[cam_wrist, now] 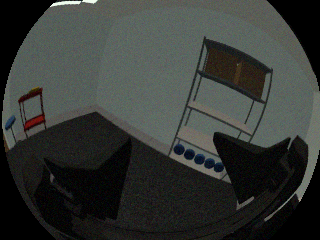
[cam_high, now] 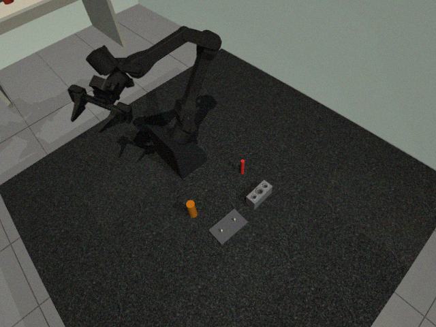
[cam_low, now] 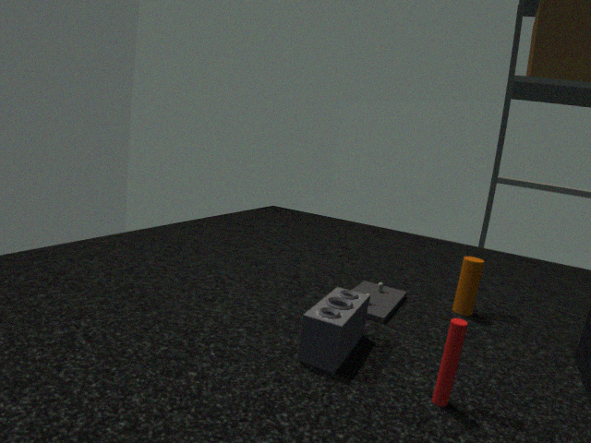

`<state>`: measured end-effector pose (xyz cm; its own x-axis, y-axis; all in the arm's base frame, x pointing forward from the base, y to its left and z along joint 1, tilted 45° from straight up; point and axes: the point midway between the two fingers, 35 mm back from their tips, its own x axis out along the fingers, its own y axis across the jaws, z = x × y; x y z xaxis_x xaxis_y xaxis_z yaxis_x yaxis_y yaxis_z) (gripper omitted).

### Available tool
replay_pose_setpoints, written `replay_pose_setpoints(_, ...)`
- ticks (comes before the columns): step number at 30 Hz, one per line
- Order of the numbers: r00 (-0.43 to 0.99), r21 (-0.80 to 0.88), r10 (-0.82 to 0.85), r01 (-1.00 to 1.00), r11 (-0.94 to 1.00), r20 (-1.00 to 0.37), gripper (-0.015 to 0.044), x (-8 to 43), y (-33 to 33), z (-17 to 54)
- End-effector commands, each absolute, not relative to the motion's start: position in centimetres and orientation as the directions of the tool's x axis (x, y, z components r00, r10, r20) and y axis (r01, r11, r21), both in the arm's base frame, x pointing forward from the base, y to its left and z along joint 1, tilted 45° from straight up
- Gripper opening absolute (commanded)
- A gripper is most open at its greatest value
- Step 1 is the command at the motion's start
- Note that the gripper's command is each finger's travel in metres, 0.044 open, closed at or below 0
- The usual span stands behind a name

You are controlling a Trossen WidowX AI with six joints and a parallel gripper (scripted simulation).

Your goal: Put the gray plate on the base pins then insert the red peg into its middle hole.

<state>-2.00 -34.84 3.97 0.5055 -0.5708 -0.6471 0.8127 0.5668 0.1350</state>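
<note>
The gray plate (cam_high: 255, 201) (cam_low: 319, 341) is a thick block with three holes in its top; it stands on the dark mat beside the base. The base (cam_high: 225, 236) (cam_low: 388, 302) is a flat gray slab with two small light pins, lying apart from the plate. The red peg (cam_high: 242, 167) (cam_low: 449, 363) stands upright on the mat on the arm's side of the plate. My gripper (cam_high: 86, 125) (cam_wrist: 174, 140) is open and empty, raised in the air far from the plate and the peg. None of the task objects shows in the wrist view.
An orange cylinder (cam_high: 192, 209) (cam_low: 467, 286) stands upright on the mat (cam_high: 176, 274), near the base and between it and the arm's foot. A shelf rack (cam_wrist: 220, 116) and a red chair (cam_wrist: 35, 122) stand in the background of the wrist view.
</note>
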Motion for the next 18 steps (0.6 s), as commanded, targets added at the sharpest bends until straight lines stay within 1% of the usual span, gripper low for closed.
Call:
replay_pose_setpoints(1,0.505,0.135,-0.571,0.813,0.567,-0.647,0.0426,-2.0,-34.8,4.0)
replay_pose_setpoints(2,0.511,0.145,-0.565,0.811,0.567,-0.648,0.044,-1.7,-34.9,4.0)
replay_pose_setpoints(4,0.551,0.219,-0.513,0.792,0.569,-0.659,0.044,0.5,-35.0,4.1)
replay_pose_setpoints(8,0.643,0.421,-0.339,0.732,0.535,-0.687,0.044,7.3,-34.5,4.5)
replay_pose_setpoints(12,0.689,0.573,-0.151,0.687,0.447,-0.709,0.044,14.0,-32.4,5.0)
replay_pose_setpoints(15,0.696,0.645,-0.017,0.675,0.359,-0.718,0.044,18.2,-29.9,5.4)
replay_pose_setpoints(18,0.685,0.675,0.085,0.678,0.291,-0.724,0.044,21.3,-27.9,5.9)
